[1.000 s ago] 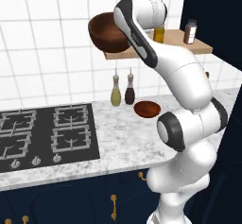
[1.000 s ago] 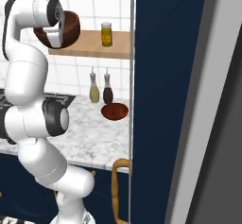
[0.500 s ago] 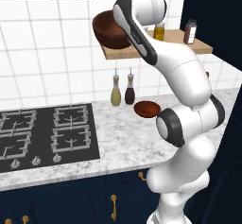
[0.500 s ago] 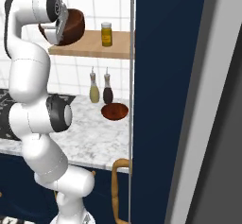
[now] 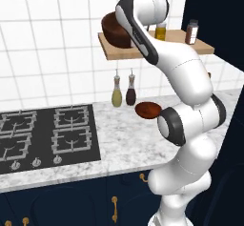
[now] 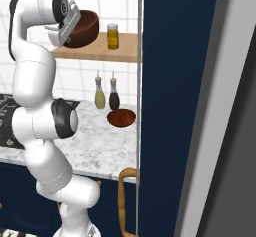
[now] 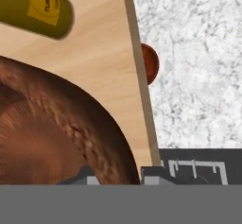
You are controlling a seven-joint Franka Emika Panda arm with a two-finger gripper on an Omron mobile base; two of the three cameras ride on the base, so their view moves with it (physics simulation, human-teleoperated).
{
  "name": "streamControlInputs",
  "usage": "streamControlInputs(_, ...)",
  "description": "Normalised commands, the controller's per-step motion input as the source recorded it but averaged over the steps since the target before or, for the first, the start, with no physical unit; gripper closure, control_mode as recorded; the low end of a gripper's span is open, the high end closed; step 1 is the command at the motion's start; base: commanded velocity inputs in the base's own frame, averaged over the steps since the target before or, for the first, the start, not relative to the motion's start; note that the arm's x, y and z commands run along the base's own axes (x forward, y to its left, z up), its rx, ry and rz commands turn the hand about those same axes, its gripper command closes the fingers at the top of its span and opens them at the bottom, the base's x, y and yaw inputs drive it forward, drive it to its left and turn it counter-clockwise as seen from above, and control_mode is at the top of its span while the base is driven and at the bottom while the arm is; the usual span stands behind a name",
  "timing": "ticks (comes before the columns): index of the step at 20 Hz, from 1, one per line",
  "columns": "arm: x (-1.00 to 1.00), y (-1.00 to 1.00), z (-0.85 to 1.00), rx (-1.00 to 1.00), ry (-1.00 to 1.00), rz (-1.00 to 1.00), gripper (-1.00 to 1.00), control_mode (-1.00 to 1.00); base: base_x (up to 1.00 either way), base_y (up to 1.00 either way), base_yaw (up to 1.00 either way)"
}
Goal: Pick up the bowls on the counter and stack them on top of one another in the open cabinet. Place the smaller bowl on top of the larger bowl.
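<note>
The hand holds the larger bowl by its rim, narrowly pinched, over the shelf's left end. The smaller bowl sits on the surface near its back edge. Both bowls look rigid, glossy, likely slippery; rim grasps suit.

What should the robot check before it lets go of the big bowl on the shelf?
1. Gripper shut on the larger bowl: ok.
2. Larger bowl over the open cabinet board: ok.
3. Bowl's bottom resting flat on the board: cannot tell.
4. Bowl apart from the yellow jar: ok, a gap shows.
5. Smaller bowl waiting on the counter by the two bottles: ok.
</note>
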Motion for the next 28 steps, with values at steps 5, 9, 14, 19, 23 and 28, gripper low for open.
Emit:
streamControlInputs(5,0.11,0.0,-0.25,0.01,0.0,-0.02,1.0,-1.0,0.0,0.0,0.0)
streamControlInputs(9,0.13,0.0,-0.26,0.0,0.0,0.0,1.0,-1.0,0.0,0.0,0.0)
streamControlInputs(14,0.25,0.0,-0.04,0.0,0.0,0.0,1.0,-1.0,0.0,0.0,0.0)
streamControlInputs(19,0.26,0.0,0.0,0.0,0.0,0.0,1.0,-1.0,0.0,0.0,0.0)
streamControlInputs(23,0.0,0.0,0.0,0.0,0.0,0.0,-1.0,-1.0,0.0,0.0,0.0)
streamControlInputs(28,0.0,0.0,0.0,0.0,0.0,0.0,-1.0,-1.0,0.0,0.0,0.0)
